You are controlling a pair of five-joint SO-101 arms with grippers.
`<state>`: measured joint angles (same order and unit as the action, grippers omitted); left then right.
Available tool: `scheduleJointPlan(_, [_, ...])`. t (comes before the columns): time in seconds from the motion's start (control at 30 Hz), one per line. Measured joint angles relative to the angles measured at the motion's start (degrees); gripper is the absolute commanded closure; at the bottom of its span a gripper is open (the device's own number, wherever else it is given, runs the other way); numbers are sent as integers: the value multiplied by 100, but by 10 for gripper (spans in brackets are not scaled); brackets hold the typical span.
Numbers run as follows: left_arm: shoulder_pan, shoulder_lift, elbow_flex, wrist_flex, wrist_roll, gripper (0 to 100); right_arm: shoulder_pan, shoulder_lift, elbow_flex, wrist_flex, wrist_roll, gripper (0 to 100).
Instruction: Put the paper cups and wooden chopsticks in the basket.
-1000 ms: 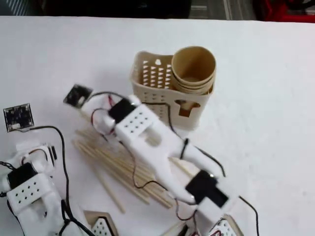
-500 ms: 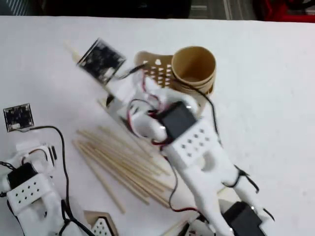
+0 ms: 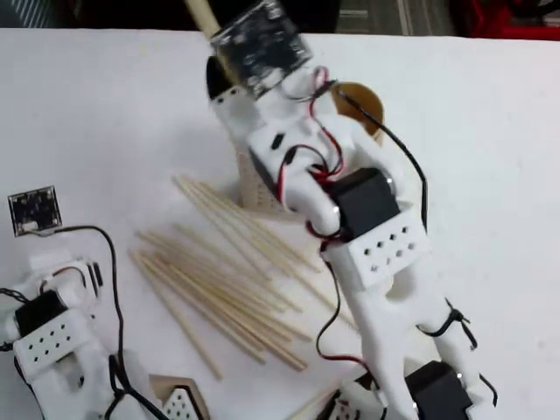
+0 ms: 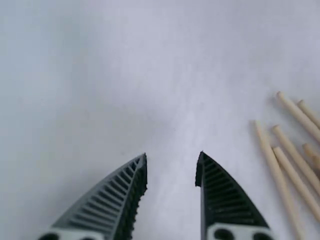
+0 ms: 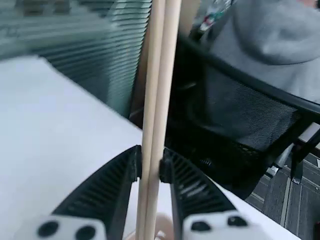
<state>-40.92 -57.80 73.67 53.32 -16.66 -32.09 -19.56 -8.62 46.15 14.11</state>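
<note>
The left arm (image 3: 48,337) sits folded at the near left corner of the table (image 3: 490,131), its wrist low over the white top. In its wrist view the left claw (image 4: 172,156) stands about half open, with a clear gap between the ribbed black jaws and nothing in it. It hangs over bare table, and the blunt ends of a few sticks lie just beside it.

Toward the middle, the loose chopsticks (image 3: 227,280) lie flat in a fanned pile. Most run slantwise from near the left arm toward the base of the right arm, and some cross others. The far end of the pile reaches the foot of the basket (image 3: 254,188), a cream one with slotted walls that is mostly hidden behind the right arm.

The right arm (image 3: 376,254) rises from the near edge and stretches away across the table, its wrist raised above the basket. Its wrist view shows the right claw (image 5: 150,157) closed on two held sticks (image 5: 159,75), pinched side by side between the jaws and running straight along the claw. From above, their end (image 3: 203,16) juts past the far edge of the table.

A sliver of the brown paper cups (image 3: 367,101) shows in the basket, just right of the wrist.
</note>
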Motion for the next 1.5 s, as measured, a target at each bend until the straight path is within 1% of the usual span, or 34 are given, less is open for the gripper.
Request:
scheduleJointPlan(0.17, [0, 0, 35, -105, 0, 830, 369, 9, 1152, -1512, -290, 978])
scheduleJointPlan(0.3, [0, 0, 35, -123, 0, 830, 422, 9, 2259, -2752, -325, 978])
scheduleJointPlan(0.37, [0, 0, 35, -123, 0, 830, 422, 9, 2725, -3165, -325, 978])
scheduleJointPlan(0.57, [0, 0, 35, -123, 0, 830, 422, 18, 3745, -3780, -325, 975])
scheduleJointPlan(0.63, [0, 0, 35, -123, 0, 830, 422, 18, 3859, -3833, -325, 936])
scheduleJointPlan(0.73, [0, 0, 35, -123, 0, 830, 422, 18, 3877, -3851, -325, 832])
scheduleJointPlan(0.8, [0, 0, 35, -123, 0, 830, 422, 18, 3877, -3842, -325, 818])
scheduleJointPlan(0.87, [0, 0, 44, -123, 0, 829, 422, 9, 3824, -3596, -325, 836])
scheduleJointPlan(0.97, [0, 0, 44, -123, 0, 829, 422, -18, 3446, -2901, -325, 850])
scheduleJointPlan(1.23, [0, 0, 44, -123, 0, 828, 422, -879, 2180, -114, -325, 854])
scheduleJointPlan(1.4, [0, 0, 44, -123, 0, 828, 413, -1521, 2057, 1310, -325, 854])
scheduleJointPlan(1.5, [0, 0, 44, -123, 0, 828, 176, -1767, 2048, 2110, -325, 854])
